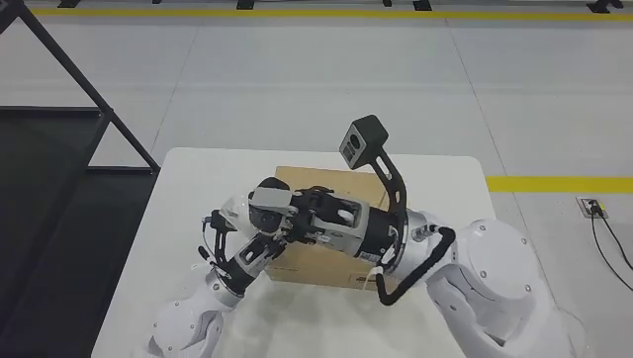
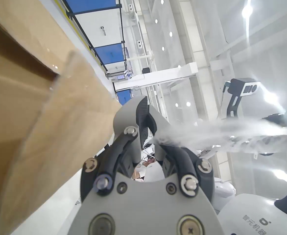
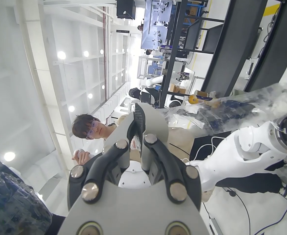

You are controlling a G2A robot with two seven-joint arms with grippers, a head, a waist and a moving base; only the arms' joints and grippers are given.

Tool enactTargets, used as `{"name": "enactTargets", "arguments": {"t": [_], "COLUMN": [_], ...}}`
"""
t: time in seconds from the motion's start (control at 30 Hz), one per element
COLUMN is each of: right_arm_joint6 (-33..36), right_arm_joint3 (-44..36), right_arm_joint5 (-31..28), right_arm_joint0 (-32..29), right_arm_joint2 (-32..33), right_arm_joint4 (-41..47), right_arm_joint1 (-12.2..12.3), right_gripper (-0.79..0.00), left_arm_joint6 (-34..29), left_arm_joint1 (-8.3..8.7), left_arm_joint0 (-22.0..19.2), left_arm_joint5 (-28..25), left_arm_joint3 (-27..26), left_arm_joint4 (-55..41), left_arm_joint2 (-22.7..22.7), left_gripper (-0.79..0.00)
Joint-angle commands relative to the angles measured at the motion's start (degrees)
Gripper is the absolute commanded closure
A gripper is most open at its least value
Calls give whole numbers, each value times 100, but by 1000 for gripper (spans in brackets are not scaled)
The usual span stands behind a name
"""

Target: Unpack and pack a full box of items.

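Since my left gripper [image 2: 153, 130] clamps the clear tape strip [image 2: 219, 133] and my right gripper [image 3: 139, 123] is closed, I judge we're unsealing the box [image 1: 316, 267]; next, peel steadily away.

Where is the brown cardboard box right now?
In the top view the brown cardboard box sits in the middle of the white table, right under both arms; the left wrist view sees it close beside the left gripper pinching clear plastic film.
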Motion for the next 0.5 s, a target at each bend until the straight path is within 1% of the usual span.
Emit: {"name": "enactTargets", "arguments": {"t": [0.0,0.2,0.3,0.47], "right_arm_joint6": [-97,-579,-1058,-1765], "right_arm_joint3": [-14,-8,22,148], "right_arm_joint5": [-93,-191,-396,-636], "right_arm_joint0": [-47,-67,-44,-3], "right_arm_joint2": [29,55,26,-5], "right_arm_joint4": [70,87,48,386], "right_arm_joint1": [-9,-44,-88,-184], "right_gripper": [0,0,0,0], "left_arm_joint6": [16,59,173,373], "left_arm_joint1": [-5,3,14,24], "left_arm_joint0": [-25,18,46,20], "left_arm_joint5": [11,-52,-23,-6], "left_arm_joint3": [43,42,110,244], "left_arm_joint4": [-7,-88,-152,-253], "left_arm_joint2": [4,-123,-277,-504], "left_gripper": [0,0,0,0]}}
